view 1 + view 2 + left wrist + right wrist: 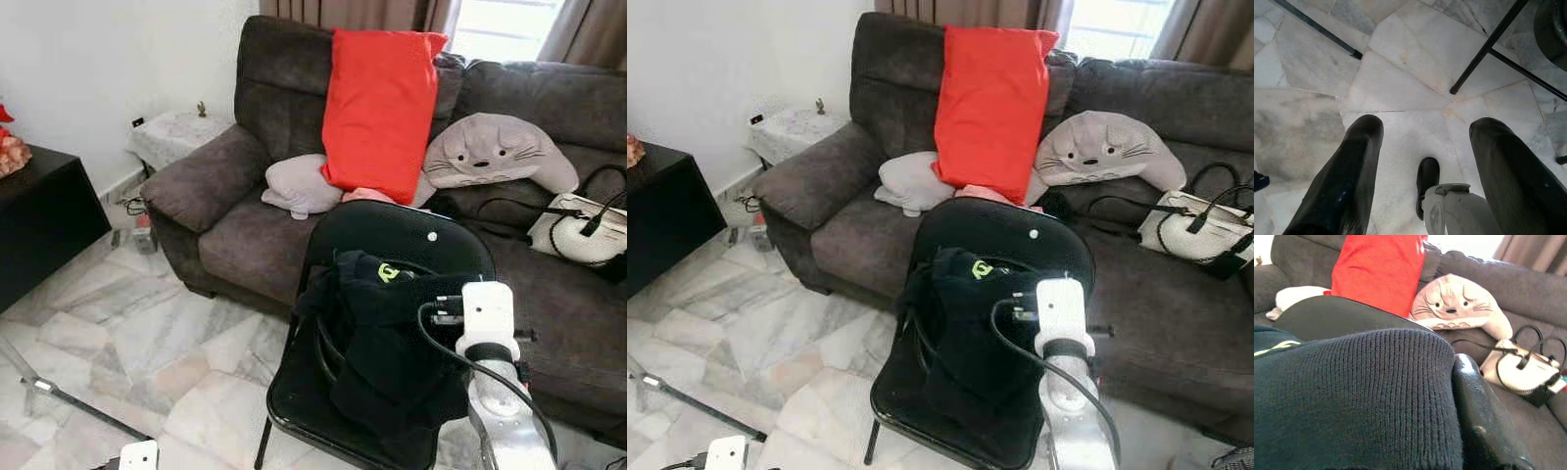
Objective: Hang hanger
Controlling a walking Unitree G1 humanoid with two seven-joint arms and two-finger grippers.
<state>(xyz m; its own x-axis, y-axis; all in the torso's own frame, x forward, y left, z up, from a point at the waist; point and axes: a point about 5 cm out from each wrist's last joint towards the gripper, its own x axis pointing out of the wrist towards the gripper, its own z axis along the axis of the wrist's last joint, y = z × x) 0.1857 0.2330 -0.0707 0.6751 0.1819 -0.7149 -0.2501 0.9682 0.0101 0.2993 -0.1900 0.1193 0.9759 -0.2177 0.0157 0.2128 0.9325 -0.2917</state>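
Knitwear fills the right gripper [1459, 396], whose fingers pinch the ribbed edge of the black garment [392, 343] heaped on the black chair [392, 230]; the left gripper [1422, 161] hangs spread over the floor [1400, 73]. The cloth looks soft, light and floppy, so the firmest hold is probably the stiff hanger [325, 354] looping out at its side.

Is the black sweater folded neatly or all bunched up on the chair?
Bunched up. The black sweater lies in a crumpled heap on the black chair, part draped over the seat, with the right gripper against its knit.
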